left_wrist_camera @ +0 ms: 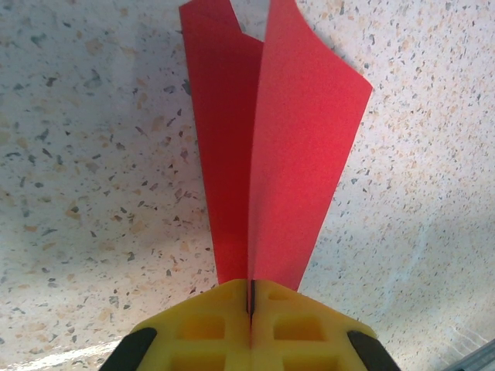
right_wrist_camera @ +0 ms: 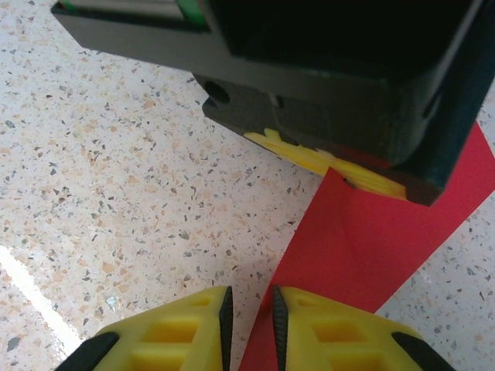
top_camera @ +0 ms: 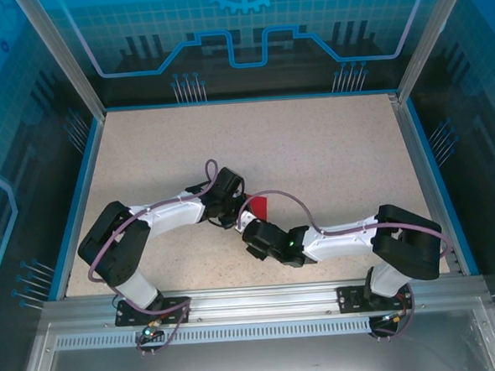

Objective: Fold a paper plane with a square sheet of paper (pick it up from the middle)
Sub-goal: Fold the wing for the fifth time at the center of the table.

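- At the near edge of the table [top_camera: 329,138], both arm bases are bolted side by side, and both arms reach inward to meet at mid-table.
- Right gripper [right_wrist_camera: 249,325]: the nearer of the two. Its yellow fingers stand almost together with a narrow gap showing between the pads. One edge of the red paper runs into that gap. The pads have not closed on it.
- Square sheet of paper [left_wrist_camera: 267,147]: located between the two grippers, just right of the table's centre, and raised off the surface at the pinched end. It is creased along one centre line, with two flaps spreading apart away from the crease.
- Left gripper [left_wrist_camera: 250,305]: just beyond the right one, with fingers pressed together and pinching the sheet at the crease.
- Beyond the grippers the far half of the table carries nothing belonging to the task.
- Assessment: the sheet has been lifted and the first centre fold appears made. No slanted nose folds or wing folds are evident, so shaping of the dart largely remains. Progress is judged early.
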